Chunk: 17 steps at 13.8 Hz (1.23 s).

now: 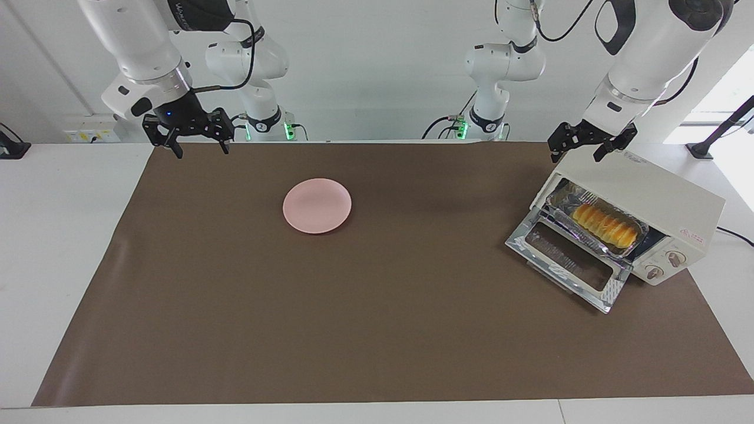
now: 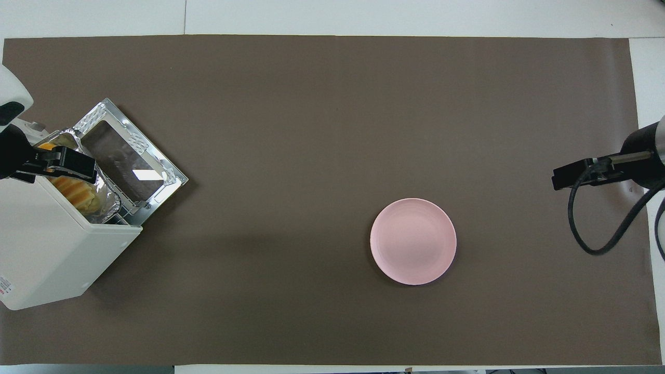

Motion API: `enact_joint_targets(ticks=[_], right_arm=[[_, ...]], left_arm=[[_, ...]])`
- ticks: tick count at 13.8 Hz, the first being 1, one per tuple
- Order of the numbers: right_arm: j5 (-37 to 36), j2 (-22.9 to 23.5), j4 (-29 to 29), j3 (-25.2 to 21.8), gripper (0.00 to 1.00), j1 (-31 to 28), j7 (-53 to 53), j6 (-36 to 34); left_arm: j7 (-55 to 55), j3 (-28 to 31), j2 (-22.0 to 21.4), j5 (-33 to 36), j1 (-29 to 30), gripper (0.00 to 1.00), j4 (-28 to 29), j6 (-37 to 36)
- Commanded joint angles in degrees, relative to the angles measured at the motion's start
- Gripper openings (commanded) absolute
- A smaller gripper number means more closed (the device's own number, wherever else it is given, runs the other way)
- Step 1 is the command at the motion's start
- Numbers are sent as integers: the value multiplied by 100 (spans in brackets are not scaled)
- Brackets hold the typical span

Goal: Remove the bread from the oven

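Surface: white surface (image 1: 59, 235) under a brown mat (image 1: 377, 330).
Right gripper (image 1: 199, 149): hangs over the mat's edge at the right arm's end, fingers spread wide, holding nothing.
Plate: pink plate (image 1: 317, 206) lies bare on the mat, well apart from both grippers.
Left gripper (image 1: 574, 154): up over the oven's top corner, fingers apart and empty; whether it touches the casing is hard to tell.
Oven (image 1: 660, 200): at the left arm's end, glass door (image 1: 568, 265) dropped open.
Bread (image 1: 605, 225): inside the oven, lying in a foil tray (image 1: 565, 203).
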<state>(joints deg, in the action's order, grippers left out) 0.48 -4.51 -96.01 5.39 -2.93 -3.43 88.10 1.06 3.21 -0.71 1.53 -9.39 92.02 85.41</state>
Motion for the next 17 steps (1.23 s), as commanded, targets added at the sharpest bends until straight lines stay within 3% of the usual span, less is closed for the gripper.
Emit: enact_joint_targets(ticks=[1,4,6,9,10,12,17], right_arm=[[-30,-86,-102,59,100,-77,44,32],[-30,-86,-102,59,100,-77,53,32],[-30,-86,-102,59,100,-77,53,32],[-30,-86,-102,59,100,-77,53,32],[-30,-86,-102,59,100,-77,53,32],[-30,-86,-102,59,100,-77,53,32],[-30,-86,-102,59,100,-77,53,32]], left_arm=[[43,-5,-113,-82,34,100,88,46],[761,-14,9,-126,34,100,19,275],[896,-5,578,-170,-36,100,-436,169],[1115,65,1947,-22,-36,100,-1892,-287],[1333,91,2143,14,-28,100,-2055,-236],[1669,100,2190,180,25,100,-1751,350],[2074,223,1575,462,52,100,234,1591]])
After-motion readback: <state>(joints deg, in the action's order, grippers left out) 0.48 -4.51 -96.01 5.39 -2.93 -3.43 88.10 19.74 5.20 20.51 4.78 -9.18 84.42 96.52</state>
